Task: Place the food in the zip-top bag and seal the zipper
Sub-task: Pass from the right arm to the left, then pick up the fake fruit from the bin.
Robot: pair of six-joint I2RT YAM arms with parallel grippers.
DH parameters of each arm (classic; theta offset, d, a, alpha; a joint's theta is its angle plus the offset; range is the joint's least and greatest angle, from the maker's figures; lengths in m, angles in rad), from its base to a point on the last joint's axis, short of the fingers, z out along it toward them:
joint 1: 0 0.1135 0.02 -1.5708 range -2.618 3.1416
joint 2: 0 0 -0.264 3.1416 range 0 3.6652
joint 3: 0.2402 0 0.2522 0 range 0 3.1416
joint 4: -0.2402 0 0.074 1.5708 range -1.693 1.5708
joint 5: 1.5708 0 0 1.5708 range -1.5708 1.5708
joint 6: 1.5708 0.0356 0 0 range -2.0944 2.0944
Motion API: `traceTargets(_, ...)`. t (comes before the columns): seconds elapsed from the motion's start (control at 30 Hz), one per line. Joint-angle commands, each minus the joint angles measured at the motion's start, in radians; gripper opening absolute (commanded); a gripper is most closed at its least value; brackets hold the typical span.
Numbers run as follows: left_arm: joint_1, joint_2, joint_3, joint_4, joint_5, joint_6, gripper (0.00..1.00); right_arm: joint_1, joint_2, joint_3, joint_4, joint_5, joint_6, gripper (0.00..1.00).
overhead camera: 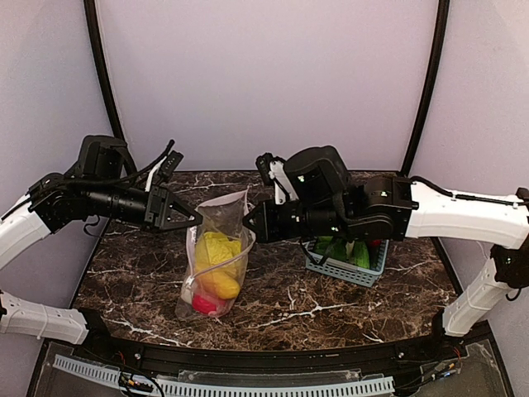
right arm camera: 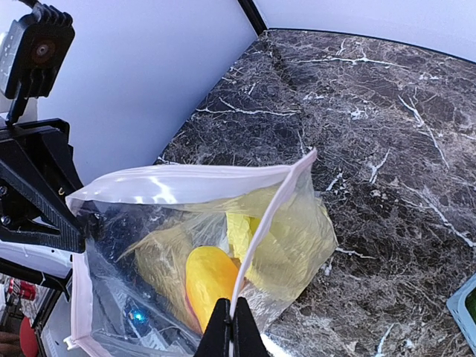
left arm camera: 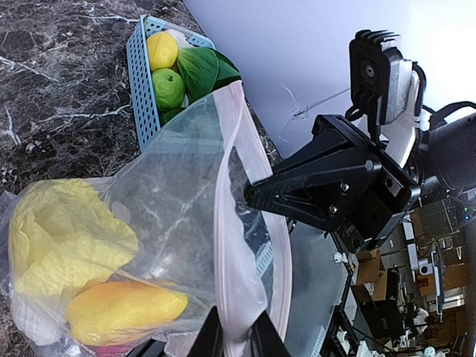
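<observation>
The clear zip-top bag (overhead camera: 216, 248) hangs upright over the marble table, stretched between both grippers. Inside it are pale yellow napa cabbage (left arm camera: 63, 238), an orange-yellow pepper (left arm camera: 123, 306) and a red fruit (overhead camera: 204, 304) at the bottom. My left gripper (left arm camera: 234, 338) is shut on the pinkish zipper (left arm camera: 230, 223) at the bag's left end. At the other end, my right gripper (right arm camera: 232, 327) pinches the same strip. The mouth gapes open between them. A lemon (left arm camera: 162, 50) and a green apple (left arm camera: 168, 88) lie in the basket.
The light-blue slotted basket (overhead camera: 343, 273) stands at the right under my right arm, with a green leafy vegetable (left arm camera: 201, 71) in it. Black frame posts rise at the back corners. The table's front edge runs just before the bag.
</observation>
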Motion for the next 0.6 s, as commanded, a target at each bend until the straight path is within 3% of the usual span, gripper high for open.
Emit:
traceTargets(0.0, 0.001, -0.007, -0.015, 0.025, 0.018, 0.008, 0.07, 0.009, 0.004, 0.037, 0.012, 0.020, 0.001, 0.00)
traceTargets(0.1, 0.000, -0.012, -0.014, 0.032, 0.002, 0.011, 0.01, 0.009, -0.015, 0.031, -0.012, 0.046, 0.000, 0.01)
traceTargets(0.33, 0.000, -0.026, -0.033, 0.048, -0.026, 0.017, 0.01, 0.008, -0.154, -0.039, -0.097, 0.114, -0.006, 0.53)
traceTargets(0.57, 0.002, -0.060, -0.043, 0.060, -0.053, 0.014, 0.01, -0.030, -0.328, -0.138, -0.210, 0.110, -0.001, 0.75)
